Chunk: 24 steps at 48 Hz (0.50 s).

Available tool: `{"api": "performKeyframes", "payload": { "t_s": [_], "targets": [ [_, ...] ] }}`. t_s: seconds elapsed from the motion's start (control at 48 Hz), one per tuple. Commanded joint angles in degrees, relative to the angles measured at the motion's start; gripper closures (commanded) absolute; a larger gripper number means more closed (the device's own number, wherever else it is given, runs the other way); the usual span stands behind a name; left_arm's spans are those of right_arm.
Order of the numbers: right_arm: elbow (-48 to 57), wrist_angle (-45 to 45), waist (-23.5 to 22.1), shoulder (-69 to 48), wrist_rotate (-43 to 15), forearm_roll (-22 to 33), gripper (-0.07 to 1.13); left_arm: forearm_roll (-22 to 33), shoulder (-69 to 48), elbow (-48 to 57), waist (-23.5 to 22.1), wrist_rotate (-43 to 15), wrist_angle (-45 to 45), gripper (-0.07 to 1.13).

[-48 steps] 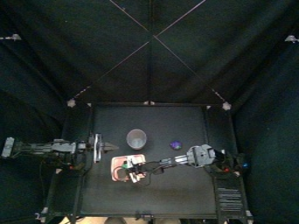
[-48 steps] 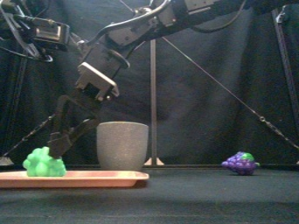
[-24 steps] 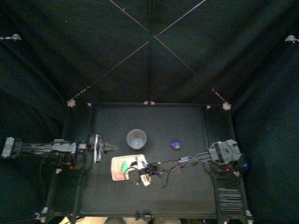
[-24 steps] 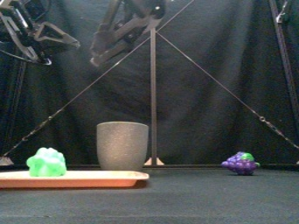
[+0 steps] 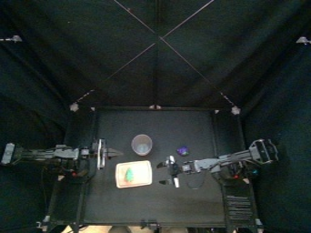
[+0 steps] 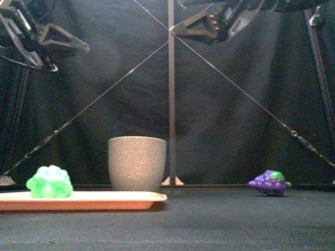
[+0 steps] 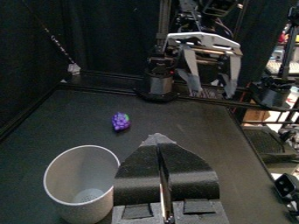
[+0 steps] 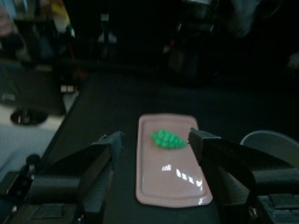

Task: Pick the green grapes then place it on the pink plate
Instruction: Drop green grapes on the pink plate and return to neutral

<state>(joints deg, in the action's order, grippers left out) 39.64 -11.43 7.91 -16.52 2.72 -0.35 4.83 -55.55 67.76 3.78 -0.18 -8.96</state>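
The green grapes (image 5: 130, 170) lie on the pink plate (image 5: 142, 179) at the table's front left; in the front view the green grapes (image 6: 50, 182) sit near the left end of the pink plate (image 6: 112, 199). My right gripper (image 5: 174, 170) hangs open and empty just right of the plate, raised high (image 6: 197, 23). In the right wrist view the grapes (image 8: 167, 138) rest on the plate (image 8: 176, 184) beyond the spread jaws of the right gripper (image 8: 156, 137). My left gripper (image 5: 100, 153) rests shut at the left; its jaws (image 7: 163, 156) meet.
A tall grey cup (image 5: 142, 143) stands behind the plate, also in the front view (image 6: 136, 163). Purple grapes (image 5: 183, 150) lie right of it, low at the right in the front view (image 6: 268, 182).
My right gripper let go of the green grapes on the plate, then rose and drew back to the right. The left arm stayed still.
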Motion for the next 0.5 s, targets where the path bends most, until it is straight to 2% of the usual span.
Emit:
{"api": "performKeyframes", "payload": {
  "t_s": [0.021, 0.5],
  "targets": [
    [4.9, -7.8, -0.3, -5.5, 0.0, -0.4, 0.10, -0.3, -0.1, -0.8, 0.2, -0.1, -0.5, 0.97],
    [7.3, -8.6, -1.0, -6.6, 0.3, -1.1, 0.10, -0.3, -0.2, -0.6, 0.3, 0.0, -0.5, 0.97]
  ]
}}
